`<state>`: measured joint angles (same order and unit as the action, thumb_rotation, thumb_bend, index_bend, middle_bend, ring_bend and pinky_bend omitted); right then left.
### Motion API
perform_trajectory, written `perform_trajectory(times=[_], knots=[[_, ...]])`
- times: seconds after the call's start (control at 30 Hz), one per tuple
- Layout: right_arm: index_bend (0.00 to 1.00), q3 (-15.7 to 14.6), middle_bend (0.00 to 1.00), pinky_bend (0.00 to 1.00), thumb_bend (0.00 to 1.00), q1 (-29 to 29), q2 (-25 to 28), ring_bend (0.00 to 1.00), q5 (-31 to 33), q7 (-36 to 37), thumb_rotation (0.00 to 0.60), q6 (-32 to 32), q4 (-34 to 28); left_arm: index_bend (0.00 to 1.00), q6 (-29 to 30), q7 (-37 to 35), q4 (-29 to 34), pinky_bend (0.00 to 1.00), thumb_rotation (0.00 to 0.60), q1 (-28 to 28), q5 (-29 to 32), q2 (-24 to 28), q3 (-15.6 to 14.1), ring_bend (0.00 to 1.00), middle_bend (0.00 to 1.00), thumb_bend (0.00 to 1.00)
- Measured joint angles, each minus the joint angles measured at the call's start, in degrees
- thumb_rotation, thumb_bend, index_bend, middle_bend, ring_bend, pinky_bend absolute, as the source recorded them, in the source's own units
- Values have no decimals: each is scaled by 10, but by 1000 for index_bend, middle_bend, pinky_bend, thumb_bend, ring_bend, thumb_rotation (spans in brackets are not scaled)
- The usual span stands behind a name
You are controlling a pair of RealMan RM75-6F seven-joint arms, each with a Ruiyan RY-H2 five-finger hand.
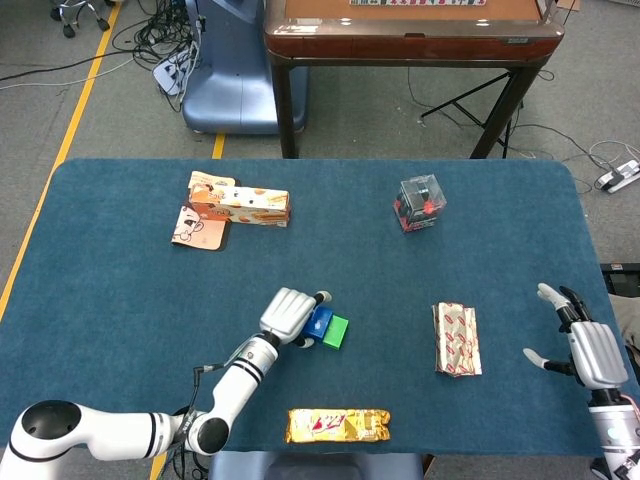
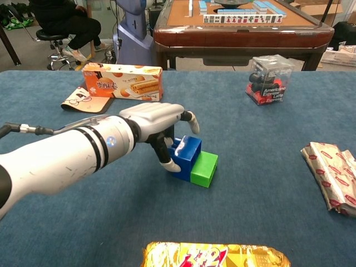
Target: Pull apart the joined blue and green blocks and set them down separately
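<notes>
White arm (image 2: pixel 61 161), black bands, silver-grey hand (image 2: pixel 153 119), thin black cable

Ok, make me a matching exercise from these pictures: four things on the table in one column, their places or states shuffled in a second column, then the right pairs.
Things
1. square blue plastic block
2. square green plastic block
3. clear plastic box of red and black pieces
4. gold foil snack packet

Places or states
A. at the table's near edge
B. far right part of the table
C. touched by the left hand's fingers
D. joined to the blue block, on the side away from that hand

Pairs: 1-C, 2-D, 3-B, 4-A
</notes>
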<state>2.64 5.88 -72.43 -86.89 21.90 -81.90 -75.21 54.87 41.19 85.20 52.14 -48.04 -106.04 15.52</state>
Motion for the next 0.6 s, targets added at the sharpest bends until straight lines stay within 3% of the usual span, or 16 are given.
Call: perform_trajectory(times=[0.6], knots=[[137,-1,217,485,0,6,-5,269,-1,6,600,9,6,511,12,5,-1,1000,600,25,47,4,-8,935,1000,0]])
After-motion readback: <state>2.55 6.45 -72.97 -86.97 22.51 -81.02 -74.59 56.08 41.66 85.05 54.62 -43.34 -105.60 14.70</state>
